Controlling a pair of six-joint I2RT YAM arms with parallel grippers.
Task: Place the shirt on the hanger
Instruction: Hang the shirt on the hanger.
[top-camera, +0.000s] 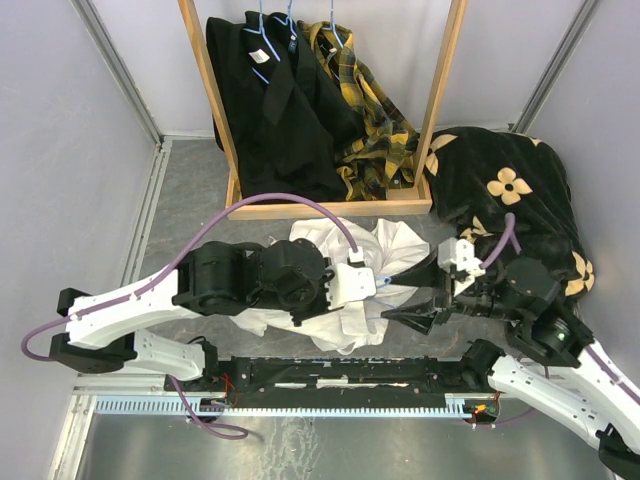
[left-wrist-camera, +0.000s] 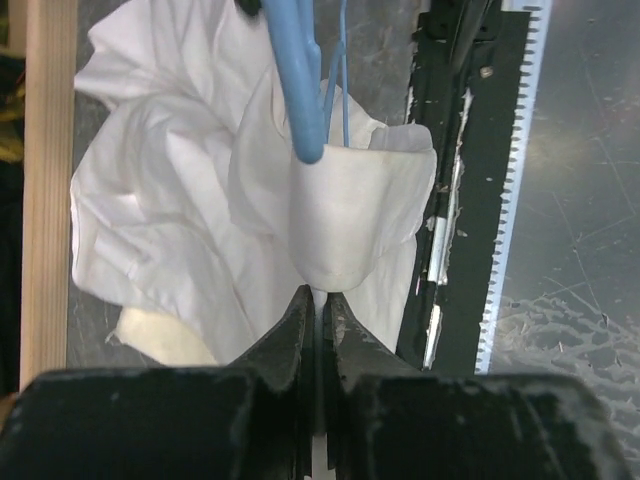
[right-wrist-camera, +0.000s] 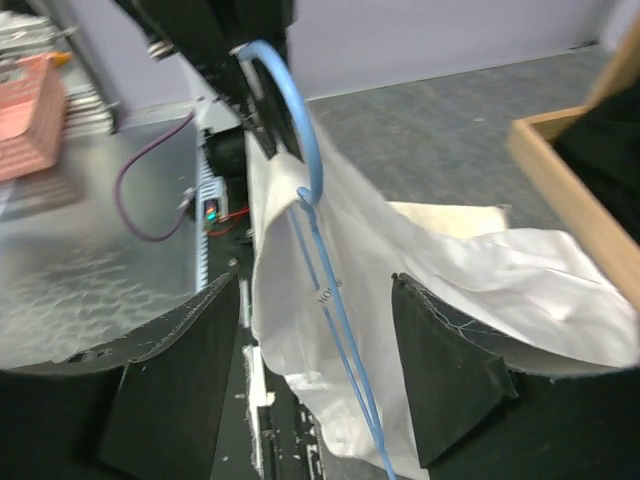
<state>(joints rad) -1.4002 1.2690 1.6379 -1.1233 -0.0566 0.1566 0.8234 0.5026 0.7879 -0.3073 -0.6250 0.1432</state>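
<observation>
Your left claw (top-camera: 372, 285) is pressed together on a fold of the shirt (top-camera: 325, 238), and in the left wrist view the two jaws of that claw (left-wrist-camera: 318, 297) meet with only a sliver of white cloth between them. Just past that pinch the shirt (left-wrist-camera: 170, 180) bulges into a rounded fold, with the hanger (left-wrist-camera: 298, 90) lying on it, its thick blue hook over the cloth and thin wire running beside it. Your right claw (top-camera: 415, 293) stands apart. In the right wrist view the right claw (right-wrist-camera: 315, 370) has the hanger (right-wrist-camera: 300, 130) and a hanging stretch of the shirt (right-wrist-camera: 480, 270) between its black fingers (right-wrist-camera: 180, 390); whether they touch the cloth, you cannot tell. The shirt lies crumpled on the grey desk (top-camera: 190, 200), just in front of the wooden rack base (top-camera: 330, 207), with a pale yellowish cloth (left-wrist-camera: 160, 335) showing from under its edge. On the rack hang black garments (top-camera: 280, 100) and a plaid one (top-camera: 375, 110). A black cloth with cream flowers (top-camera: 510, 185) lies to the right of the rack.
</observation>
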